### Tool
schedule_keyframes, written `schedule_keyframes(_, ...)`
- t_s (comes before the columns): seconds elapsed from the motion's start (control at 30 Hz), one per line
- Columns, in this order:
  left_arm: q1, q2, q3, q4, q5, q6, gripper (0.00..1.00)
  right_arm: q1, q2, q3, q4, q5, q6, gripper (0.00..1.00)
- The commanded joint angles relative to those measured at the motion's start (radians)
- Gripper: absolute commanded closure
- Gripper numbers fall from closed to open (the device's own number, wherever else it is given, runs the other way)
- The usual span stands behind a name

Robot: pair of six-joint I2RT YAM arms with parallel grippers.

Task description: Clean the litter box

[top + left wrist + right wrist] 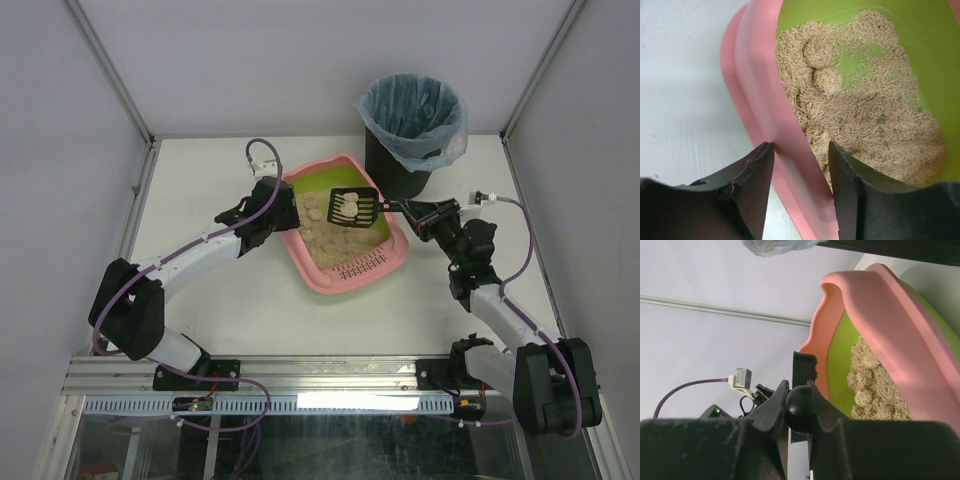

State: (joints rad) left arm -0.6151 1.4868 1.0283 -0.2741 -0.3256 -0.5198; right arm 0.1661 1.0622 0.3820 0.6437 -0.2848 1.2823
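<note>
Clumps [345, 208] are sitting on the black scoop [370, 208], which hangs over the middle of the litter box [358, 270]. The box sits at an angle in the middle of the table [420, 320], just in front of the black bin [395, 170] with the blue bag. So the right gripper [799, 390] is pinched tight on the scoop's round handle end. And the left gripper [800, 150] is closing on the box's left pink wall, one finger outside, the other over the beige litter [865, 115].

Robotics lab cell: plain white walls [300, 60], alu. frame rail [320, 372], white bench [260, 320].
</note>
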Motion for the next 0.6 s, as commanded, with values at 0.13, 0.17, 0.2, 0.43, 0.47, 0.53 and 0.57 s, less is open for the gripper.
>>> schedule_keyframes(0.13,0.059,0.023,0.063,-0.017,-0.017,0.103,0.6,-0.011,-0.07,0.075,-0.056,-0.009,-0.041,1.0)
schedule_keyframes(0.17,0.062,0.031,0.069,-0.016,-0.023,0.11,0.6,-0.011,-0.069,0.077,-0.057,-0.014,-0.039,1.0)
schedule_keyframes(0.2,0.069,0.038,0.075,-0.016,-0.027,0.119,0.6,-0.011,-0.065,0.079,-0.057,-0.019,-0.036,1.0)
schedule_keyframes(0.43,0.117,0.084,0.131,-0.012,0.007,0.148,0.59,-0.011,-0.041,0.09,-0.06,-0.044,-0.03,1.0)
schedule_keyframes(0.47,0.119,0.088,0.136,-0.011,0.003,0.152,0.57,-0.007,-0.036,0.093,-0.056,-0.048,-0.026,1.0)
schedule_keyframes(0.53,0.125,0.091,0.143,-0.012,0.005,0.158,0.54,0.006,-0.022,0.103,-0.048,-0.061,-0.029,1.0)
schedule_keyframes(0.57,0.129,0.086,0.144,-0.012,0.014,0.154,0.52,0.006,-0.016,0.109,-0.045,-0.07,-0.038,1.0)
